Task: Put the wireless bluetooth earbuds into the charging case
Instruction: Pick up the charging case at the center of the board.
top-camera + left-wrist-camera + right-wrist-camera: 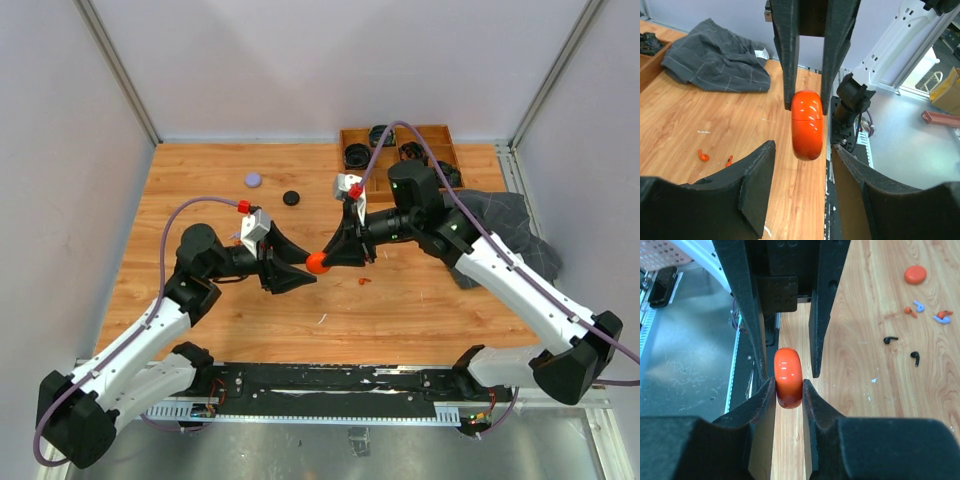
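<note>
We reach in from both sides to the orange case (317,263): our right hand (789,390) pinches it, while our left hand (802,150) faces it, fingers partly open around it.

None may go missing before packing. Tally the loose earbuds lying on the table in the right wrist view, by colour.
Black earbuds: 2
Orange earbuds: 2
Lilac earbuds: 2
Total: 6
Not counted: the orange case clamped in the right tool.
</note>
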You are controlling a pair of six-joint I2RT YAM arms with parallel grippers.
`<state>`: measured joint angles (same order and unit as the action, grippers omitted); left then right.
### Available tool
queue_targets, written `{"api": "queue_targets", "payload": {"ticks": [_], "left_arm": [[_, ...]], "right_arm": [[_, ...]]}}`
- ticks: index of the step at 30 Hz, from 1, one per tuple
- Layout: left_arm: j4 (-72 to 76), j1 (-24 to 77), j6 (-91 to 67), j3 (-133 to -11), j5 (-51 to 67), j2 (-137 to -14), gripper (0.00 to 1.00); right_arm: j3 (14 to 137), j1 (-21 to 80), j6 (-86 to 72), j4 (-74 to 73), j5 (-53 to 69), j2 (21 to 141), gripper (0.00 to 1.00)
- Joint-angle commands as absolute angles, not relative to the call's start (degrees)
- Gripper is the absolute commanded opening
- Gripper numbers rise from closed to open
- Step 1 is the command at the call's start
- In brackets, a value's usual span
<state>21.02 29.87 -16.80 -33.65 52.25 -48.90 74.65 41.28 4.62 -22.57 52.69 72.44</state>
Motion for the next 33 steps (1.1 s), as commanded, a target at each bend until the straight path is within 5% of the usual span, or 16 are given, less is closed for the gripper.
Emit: {"api": "queue_targets", "payload": {"ticks": [1,18,22,28,33], "left_arm": [[20.0,30.2,-15.6,-35.8,55.3,-49.9,0.54],[20.0,30.2,-16.5,-36.1,56.0,-51.2,0.4],[20.0,30.2,-16.5,-35.7,56.0,-51.3,0.31],[20.0,30.2,-16.4,-35.6,56.0,-51.5,0.02],[20.5,30.2,-15.5,-34.5,54.7,-50.8,0.0]], "right_arm": [[78.8,43.1,10.3,-30.7,52.1,73.7,0.01],[84.7,47.2,15.2,-37.5,43.6,77.3,0.01],[85.2,47.6,15.4,-37.6,42.8,77.6,0.01],[85.1,48.2,15.8,-37.5,42.0,77.8,0.02],[83.9,48.2,15.9,-36.5,41.3,76.8,0.14]]}}
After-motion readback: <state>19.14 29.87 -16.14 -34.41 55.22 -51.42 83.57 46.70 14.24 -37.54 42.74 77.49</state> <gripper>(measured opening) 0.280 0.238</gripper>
